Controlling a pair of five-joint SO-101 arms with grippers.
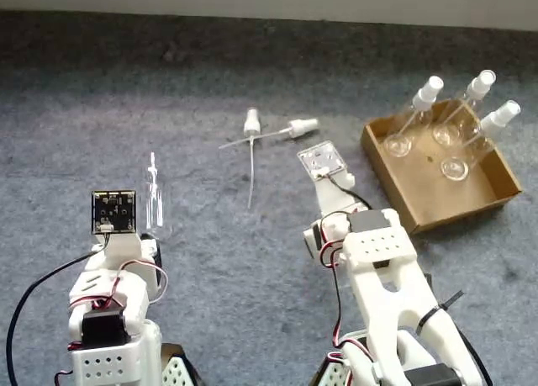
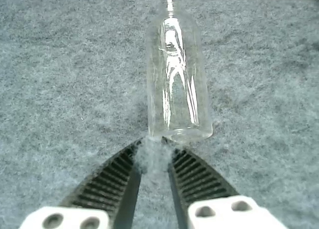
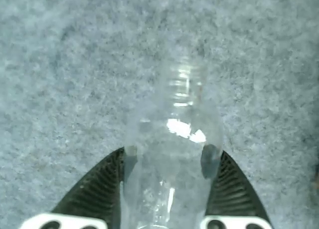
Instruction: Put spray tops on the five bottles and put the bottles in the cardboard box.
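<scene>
My left gripper (image 2: 155, 148) sits low over the grey carpet (image 1: 252, 260) with its ribbed black fingers only slightly parted and nothing between them. Their tips reach the base of a clear plastic uncapped bottle (image 2: 177, 74) that lies on its side, neck pointing away from me (whether tips and base actually touch, I cannot tell). From above, that same bottle (image 1: 154, 197) lies just beyond my left arm.

My right gripper (image 3: 167, 159) is pinching a second clear bottle (image 3: 174, 139) around its body, one finger on each side. Its threaded neck is bare and points out past the fingertips, over the carpet.

Two loose white spray tops lie on the carpet between my arms and farther out, one (image 1: 252, 124) with its thin tube trailing back toward me, the other (image 1: 301, 128) just beside it.

The shallow brown cardboard box (image 1: 466, 211) sits off to my right, holding three capped clear bottles (image 1: 461, 108) leaning side by side.
</scene>
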